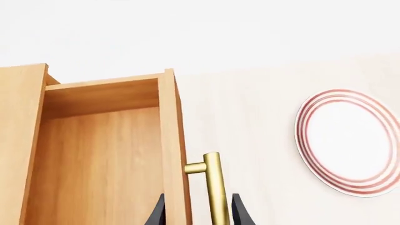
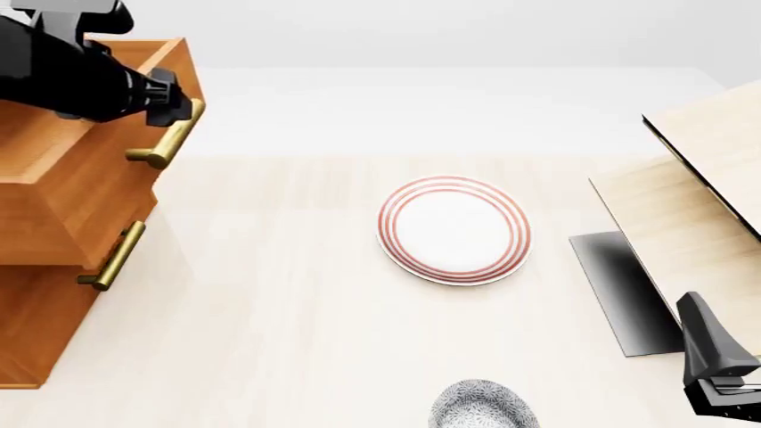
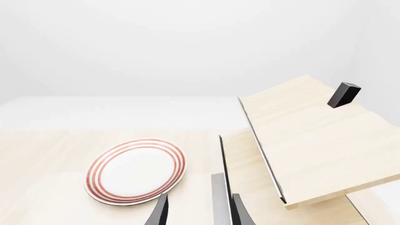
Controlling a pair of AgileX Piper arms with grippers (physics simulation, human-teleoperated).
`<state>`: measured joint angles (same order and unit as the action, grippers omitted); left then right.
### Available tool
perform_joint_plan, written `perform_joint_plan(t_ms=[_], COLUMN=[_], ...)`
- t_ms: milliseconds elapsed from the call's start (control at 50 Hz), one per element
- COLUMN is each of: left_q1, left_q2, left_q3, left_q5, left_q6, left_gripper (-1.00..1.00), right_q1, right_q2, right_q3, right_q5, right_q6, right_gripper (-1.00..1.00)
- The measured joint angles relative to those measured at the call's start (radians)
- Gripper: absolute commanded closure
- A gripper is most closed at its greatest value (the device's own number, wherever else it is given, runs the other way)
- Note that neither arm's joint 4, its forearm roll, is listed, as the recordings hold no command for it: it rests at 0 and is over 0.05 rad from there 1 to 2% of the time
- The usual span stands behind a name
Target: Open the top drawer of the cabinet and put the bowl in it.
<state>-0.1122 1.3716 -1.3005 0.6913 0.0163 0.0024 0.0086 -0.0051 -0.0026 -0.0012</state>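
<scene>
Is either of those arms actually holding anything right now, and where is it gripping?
The left gripper has its fingers around the brass handle of the top drawer, near one end. The right gripper holds nothing.

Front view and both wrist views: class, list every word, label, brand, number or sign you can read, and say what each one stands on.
None: no view shows any readable text.
The plate carries only red rings.
The bowl carries only grey speckles.
The cabinet and its top drawer are plain wood.
</scene>
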Motion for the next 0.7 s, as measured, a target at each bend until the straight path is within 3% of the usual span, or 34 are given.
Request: perform_joint_plan(t_ms=[700], left_q1=[-0.136], left_q2=[0.015], left_q3=[-0.025], left_q5=[0.009], left_q6=[-0.011], left_gripper=[-1.00], right_q1=[0.000], right_q2=[0.000], right_q3=[0.000], right_q5=[0.000], right_q6=[0.000], right_gripper=[-1.00])
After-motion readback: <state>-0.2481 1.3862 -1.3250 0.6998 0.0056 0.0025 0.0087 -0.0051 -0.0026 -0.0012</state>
